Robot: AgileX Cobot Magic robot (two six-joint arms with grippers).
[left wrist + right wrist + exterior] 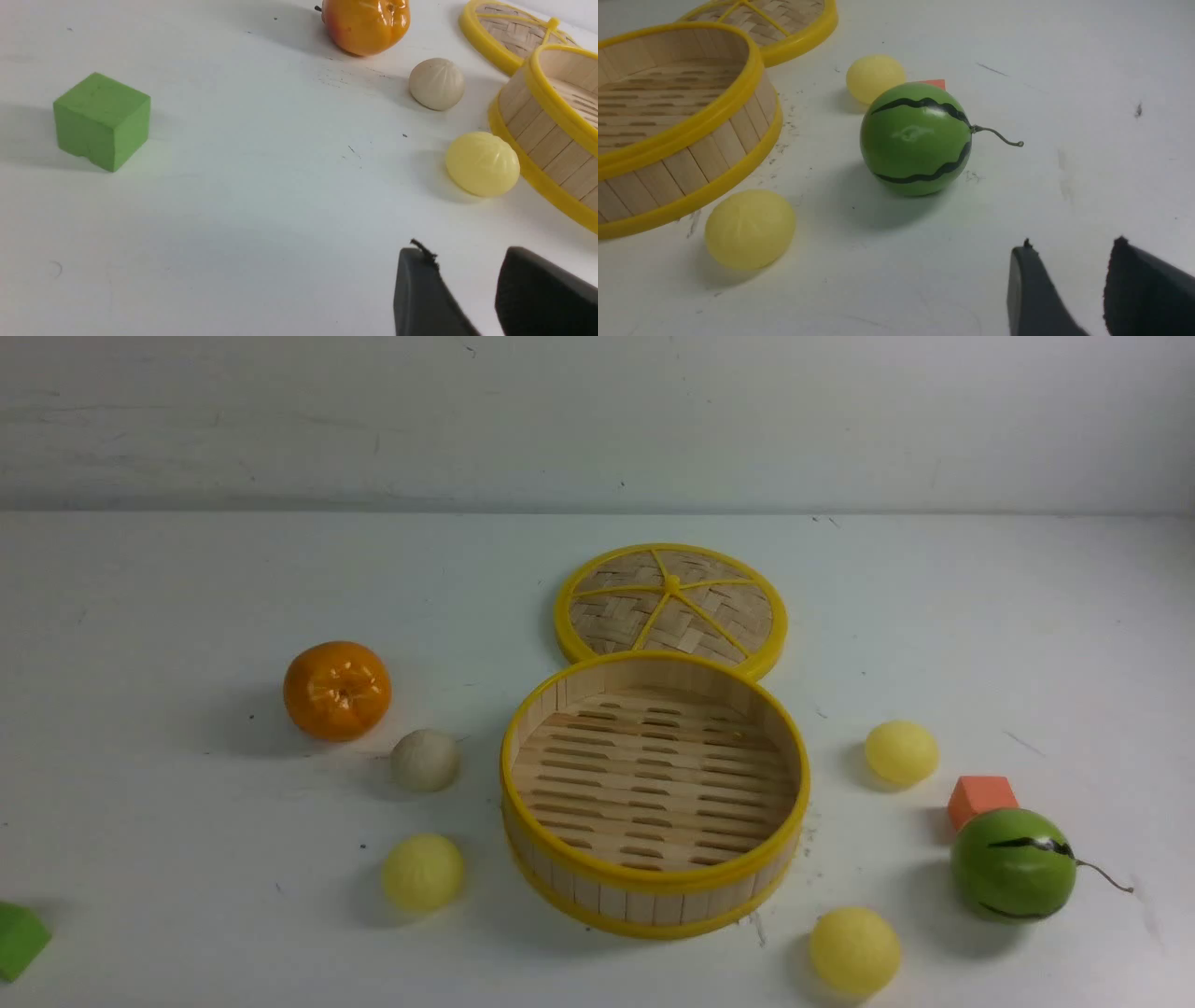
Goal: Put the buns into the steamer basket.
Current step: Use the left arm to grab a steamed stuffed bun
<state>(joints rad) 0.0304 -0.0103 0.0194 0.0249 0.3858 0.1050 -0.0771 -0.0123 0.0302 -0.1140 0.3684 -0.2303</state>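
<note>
The steamer basket (653,887) stands empty at the table's middle; it also shows in the left wrist view (546,121) and right wrist view (691,140). An off-white pleated bun (425,760) (437,84) and a pale yellow bun (422,872) (482,163) lie left of it. Two pale yellow buns lie right of it, one farther (901,752) (875,78), one nearer (854,951) (749,228). Neither arm shows in the front view. My left gripper (460,254) is open and empty, short of the yellow bun. My right gripper (1069,247) is open and empty, apart from everything.
The flat woven lid (670,607) lies behind the basket. An orange tangerine (337,690) sits at the left. A green ball with a stem (1013,864) (916,138) and an orange block (980,798) sit at the right. A green cube (19,938) (103,120) lies front left.
</note>
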